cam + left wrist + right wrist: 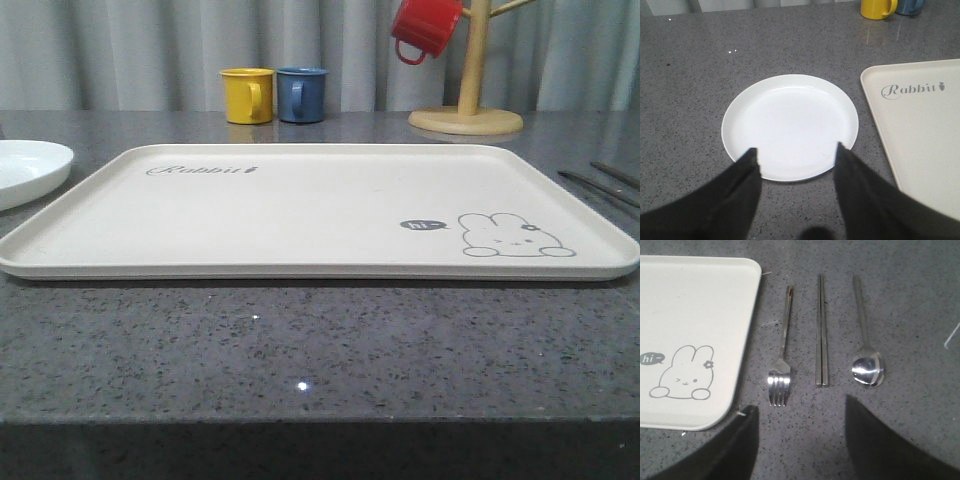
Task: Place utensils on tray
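The cream tray with the rabbit drawing lies bare in the middle of the grey counter. To its right, side by side on the counter, lie a silver fork, a pair of chopsticks and a spoon; thin dark ends of utensils show at the front view's right edge. My right gripper hovers open over the counter just short of the fork tines, holding nothing. My left gripper hangs open above the near edge of a round white plate, left of the tray.
A yellow mug and a blue mug stand behind the tray. A wooden mug tree with a red mug hung on it stands at the back right. The counter's front edge runs close below the tray.
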